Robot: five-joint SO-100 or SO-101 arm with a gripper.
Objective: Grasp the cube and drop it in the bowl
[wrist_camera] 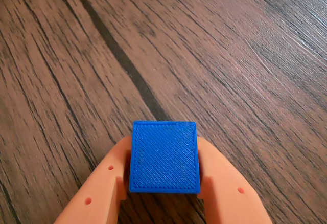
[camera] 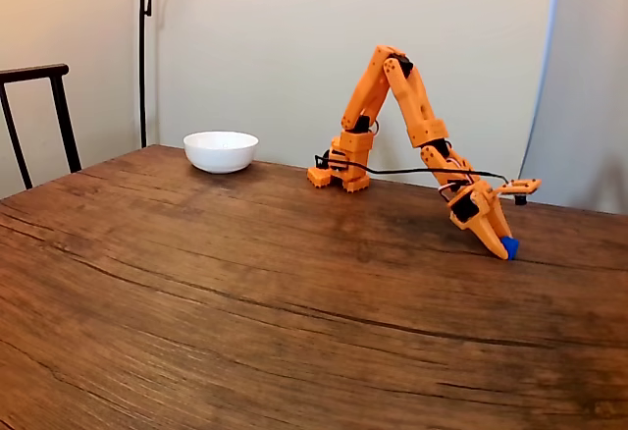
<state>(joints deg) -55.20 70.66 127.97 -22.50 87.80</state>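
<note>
Wrist view: orange gripper (wrist_camera: 163, 185) closed snugly on blue cube (wrist_camera: 164, 156) (both fingers touching). Fixed view: white bowl (camera: 221, 151) well apart, across table (camera: 245, 302).

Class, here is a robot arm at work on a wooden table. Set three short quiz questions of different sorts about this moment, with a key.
1. True or false: the cube sits between the jaws of the gripper.
2. In the fixed view, the bowl stands: A) left of the arm's base, B) right of it, C) under the gripper.
3. Fill in: the cube is at the level of the ____.

Key: 1 true; 2 A; 3 table.
</note>
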